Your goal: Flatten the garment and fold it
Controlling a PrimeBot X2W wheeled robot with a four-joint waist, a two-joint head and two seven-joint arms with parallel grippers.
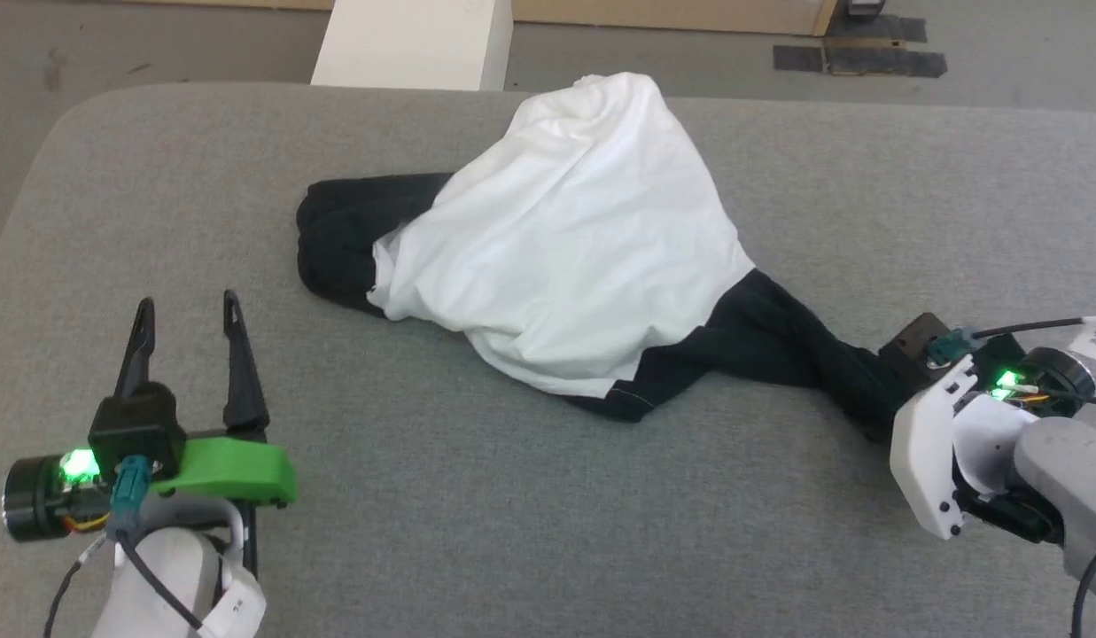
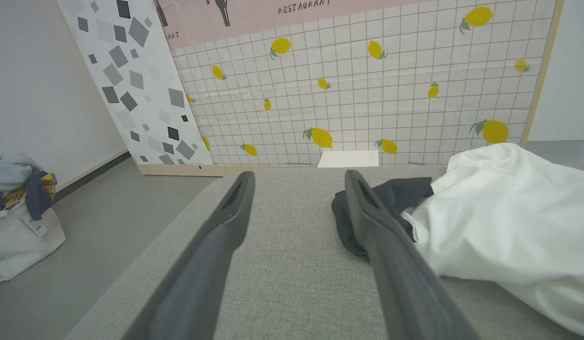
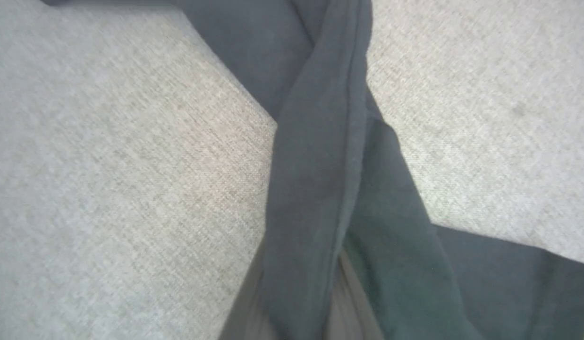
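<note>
The garment lies crumpled in the middle of the grey padded table, its white body bunched up with a black sleeve poking out to the left. Its other black sleeve runs, twisted and drawn out, to my right gripper at the right edge, which is shut on the sleeve's end. In the right wrist view the black sleeve runs up from between the fingers and partly hides them. My left gripper stands open at the lower left, apart from the cloth. In the left wrist view it points past the garment.
A rigid white box stands on the floor beyond the table's far edge, with dark tape patches further right. The left wrist view has a lemon-patterned panel behind the table and a bag of clothes on the floor.
</note>
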